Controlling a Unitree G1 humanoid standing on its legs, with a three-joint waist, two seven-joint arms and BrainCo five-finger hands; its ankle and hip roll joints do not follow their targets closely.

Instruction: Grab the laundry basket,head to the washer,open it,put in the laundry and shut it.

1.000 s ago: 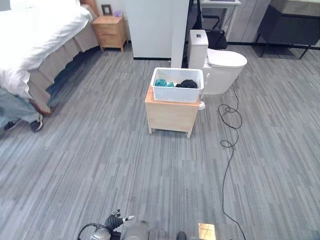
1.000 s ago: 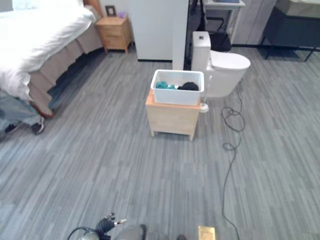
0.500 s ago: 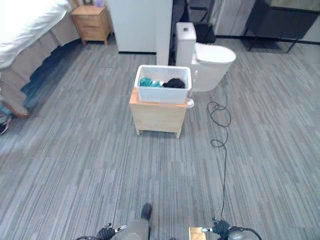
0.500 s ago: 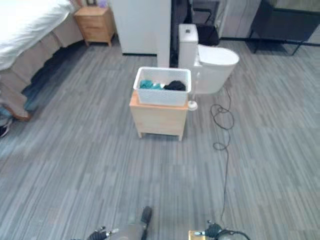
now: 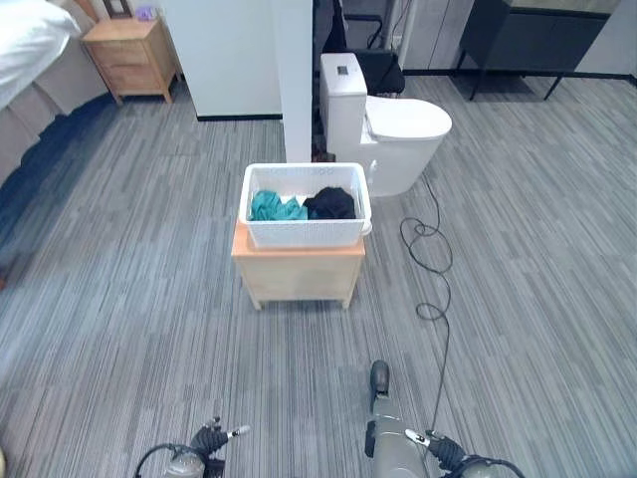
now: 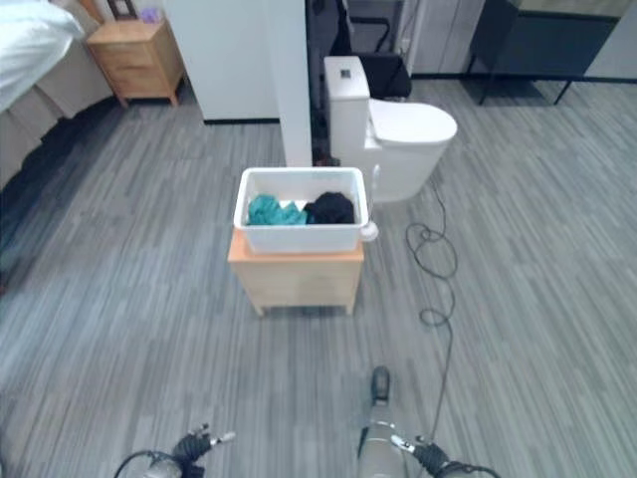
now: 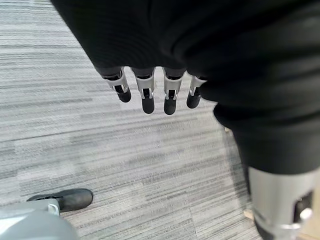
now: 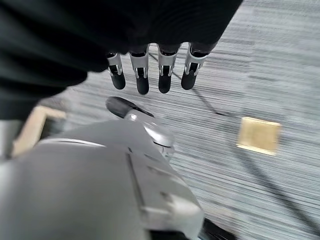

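Presently: left hand [image 7: 150,95], fingers relaxed, empty, hanging low. Laundry basket [image 5: 304,206], white, holding teal and black laundry [image 5: 302,204], on wooden stand [image 5: 297,271], well ahead. Right hand [image 8: 150,75], fingers relaxed, empty. Judged: basket not yet grabbed; every step remains.

Left hand [image 7: 150,95] and right hand [image 8: 150,75] hang low, fingers straight, empty.

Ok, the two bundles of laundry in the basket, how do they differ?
The teal cloth lies in the left half of the white basket; the black cloth lies in the right half. The teal one spreads flatter and wider, while the black one is bunched into a rounder heap. Both are crumpled, sit below the rim and touch near the middle. The basket rests on a small wooden stand.
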